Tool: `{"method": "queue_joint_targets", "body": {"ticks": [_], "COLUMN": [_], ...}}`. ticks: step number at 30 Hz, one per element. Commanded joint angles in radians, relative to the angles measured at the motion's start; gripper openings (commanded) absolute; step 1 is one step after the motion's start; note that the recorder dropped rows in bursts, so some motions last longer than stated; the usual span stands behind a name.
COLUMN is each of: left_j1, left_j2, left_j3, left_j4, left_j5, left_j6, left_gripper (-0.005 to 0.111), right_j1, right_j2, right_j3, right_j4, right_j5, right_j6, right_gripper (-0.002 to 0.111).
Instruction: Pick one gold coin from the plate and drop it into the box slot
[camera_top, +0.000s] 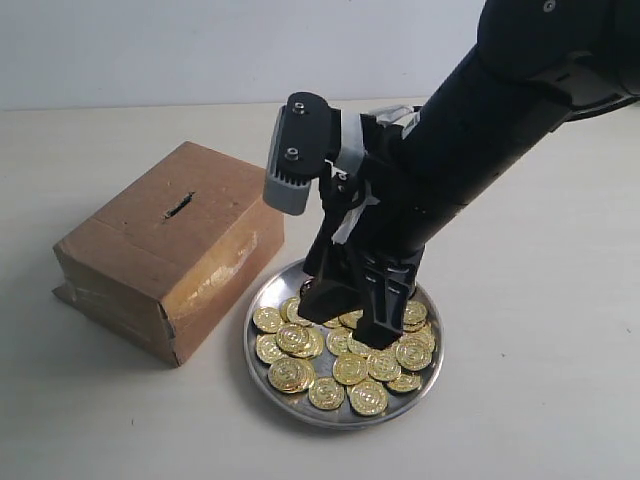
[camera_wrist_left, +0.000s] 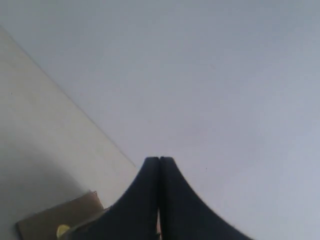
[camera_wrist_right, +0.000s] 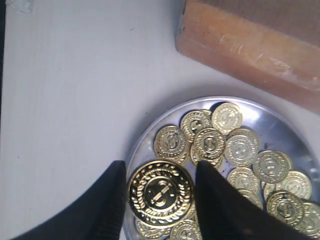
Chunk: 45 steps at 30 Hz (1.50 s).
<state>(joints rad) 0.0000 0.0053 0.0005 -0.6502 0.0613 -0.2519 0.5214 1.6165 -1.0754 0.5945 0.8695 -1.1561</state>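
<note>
The shiny silver plate (camera_top: 262, 375) lies right of the brown cardboard box (camera_top: 150, 260) and holds several gold coins (camera_top: 292, 375). The dark slot (camera_top: 179, 207) is in the box's top face. My right gripper (camera_top: 343, 322) reaches down over the plate. In the right wrist view the right gripper (camera_wrist_right: 160, 166) is shut on one gold coin (camera_wrist_right: 160, 192), held by its edges between both fingers, above the other coins and the plate (camera_wrist_right: 272, 120). My left gripper (camera_wrist_left: 159, 160) is shut on nothing, pointing at a blank wall; it does not show in the exterior view.
The box (camera_wrist_right: 250, 40) stands close beside the plate's rim. A brown cardboard corner (camera_wrist_left: 50, 222) shows at the edge of the left wrist view. Pale tabletop (camera_top: 540, 300) stretches right of the plate and in front of it.
</note>
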Motion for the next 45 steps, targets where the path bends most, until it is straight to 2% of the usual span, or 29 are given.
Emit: {"method": "queue_joint_targets", "body": {"ticks": [1,2,5,8,10,11,15,18,20,23,24,26,28,31,34,41,45], "left_j1": [0.000,0.000,0.000,0.000,0.000,0.000,0.000,0.000,0.000,0.000,0.000,-0.001,-0.028,-0.186,-0.276,-0.342,-0.351], "left_j2": [-0.001,0.010,0.070,0.208,0.282,0.373,0.613,0.840,1.011,1.179,1.252,1.307,1.378,1.466,1.534,1.623,1.665], "left_j3": [-0.014,-0.019,-0.047,-0.114,-0.144,-0.179,-0.269,-0.359,-0.425,-0.501,-0.528,-0.551,-0.570,-0.641,-0.732,-0.844,-0.893], "left_j4": [-0.011,-0.027,-0.269,-0.854,-0.998,-1.034,-1.024,-1.017,-1.003,-0.962,-0.946,-0.930,-0.934,-0.930,-0.893,-0.865,-0.865], "left_j5": [0.141,0.158,0.221,0.399,0.468,0.506,0.579,0.759,0.836,0.920,0.975,1.008,1.030,0.957,0.874,0.823,0.821], "left_j6": [-0.008,0.013,0.286,0.917,1.134,1.228,1.306,1.386,1.428,1.428,1.431,1.432,1.432,1.422,1.358,1.314,1.279], "left_gripper": [0.000,0.000,0.000,0.000,0.000,0.000,0.000,0.002,0.012,0.038,0.052,0.060,0.057,0.052,0.052,0.052,0.052], "right_j1": [0.001,0.001,0.001,0.001,0.001,0.001,0.001,0.001,0.001,0.001,0.001,0.001,0.001,0.001,0.001,0.001,0.001], "right_j2": [-0.008,-0.008,-0.008,-0.008,-0.008,-0.008,-0.008,-0.008,-0.008,-0.008,-0.008,-0.008,-0.008,-0.008,-0.008,-0.008,-0.008], "right_j3": [-0.001,-0.001,-0.001,-0.001,-0.001,-0.001,-0.001,-0.001,-0.001,-0.001,-0.001,-0.001,-0.001,-0.001,-0.001,-0.001,-0.001], "right_j4": [0.002,-0.001,-0.003,-0.003,-0.003,-0.003,-0.001,-0.001,-0.001,-0.001,-0.001,-0.001,-0.003,-0.003,-0.003,-0.003,-0.003], "right_j5": [-0.075,-0.084,-0.117,-0.133,-0.135,-0.135,-0.135,-0.135,-0.135,-0.144,-0.158,-0.183,-0.235,-0.299,-0.301,-0.316,-0.318], "right_j6": [-0.026,-0.030,-0.030,-0.030,-0.030,-0.029,-0.026,-0.026,-0.026,-0.026,-0.026,-0.026,-0.026,-0.028,-0.024,-0.024,-0.024], "right_gripper": [0.015,0.015,0.015,0.015,0.015,0.015,0.015,0.015,0.015,0.015,0.015,0.015,0.015,0.015,0.015,0.015,0.015]}}
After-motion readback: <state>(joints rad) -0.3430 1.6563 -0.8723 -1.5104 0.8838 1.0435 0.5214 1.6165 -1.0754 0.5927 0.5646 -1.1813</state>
